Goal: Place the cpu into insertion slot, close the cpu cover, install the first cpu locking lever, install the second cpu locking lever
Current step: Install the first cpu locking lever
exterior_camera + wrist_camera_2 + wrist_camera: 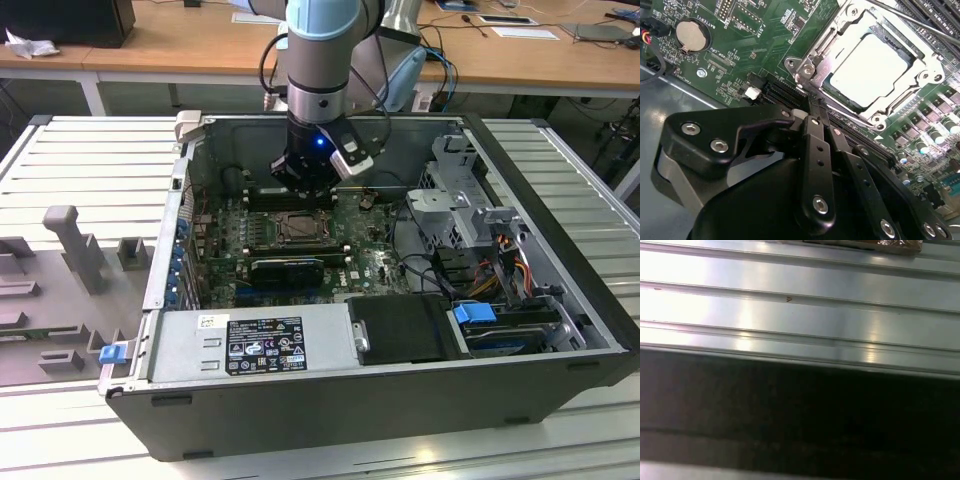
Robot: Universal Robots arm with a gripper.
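The claw hangs low over the green board inside the open computer case. In the second wrist view its two black fingers lie pressed side by side, closed together with nothing between them, and their tips sit just at the near edge of the chip socket. In the exterior view the claw hangs at the end of the arm, just behind the socket.

The chip lies flat in the socket, its pale metal top facing up. The metal cover is down around it, a silvery frame whose square window leaves the chip's top showing. A thin metal lever runs along the far side of the frame; whether it is latched cannot be told.

A round coin battery sits on the board well apart from the socket, and a small white plug stands near the fingers. In the exterior view the socket lies near the middle of the board, a grey drive cage stands toward the exterior view's right, and the case rests on a ribbed metal table.
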